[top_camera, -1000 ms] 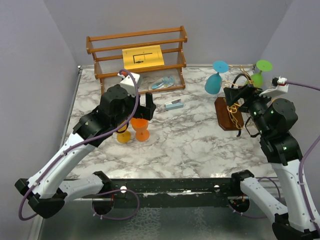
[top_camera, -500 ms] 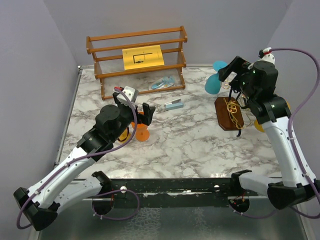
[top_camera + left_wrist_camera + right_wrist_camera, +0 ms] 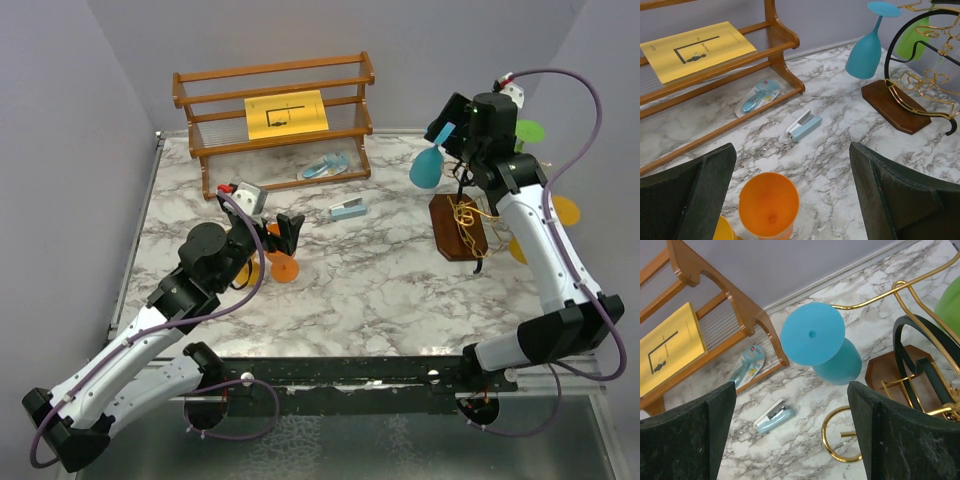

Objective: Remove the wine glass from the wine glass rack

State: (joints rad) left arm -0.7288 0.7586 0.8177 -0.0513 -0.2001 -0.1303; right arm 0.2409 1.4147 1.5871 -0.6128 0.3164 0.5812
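The wine glass rack has a dark-brown block base (image 3: pixel 462 232) and curly gold and black wire arms (image 3: pixel 470 210). A blue wine glass (image 3: pixel 426 167) hangs upside down from its left arm, and a green one (image 3: pixel 521 136) hangs at the back. My right gripper (image 3: pixel 447 125) is open and empty, hovering just above the blue glass's foot (image 3: pixel 812 333), with the bowl (image 3: pixel 841 366) below it. My left gripper (image 3: pixel 286 232) is open and empty above an orange glass (image 3: pixel 768 204) that stands on the table beside a yellow one (image 3: pixel 724 232).
A slatted wooden shelf (image 3: pixel 275 110) with a yellow sheet (image 3: pixel 287 113) stands at the back. A toothbrush pack (image 3: pixel 327 166) lies under it and a blue stapler (image 3: pixel 348 209) in front of it. Yellow discs (image 3: pixel 565 210) show at the rack's right side.
My right arm has dropped slightly and swung back and to the left, from beside the rack to above the blue glass. My left gripper has stayed in about the same place, still open.
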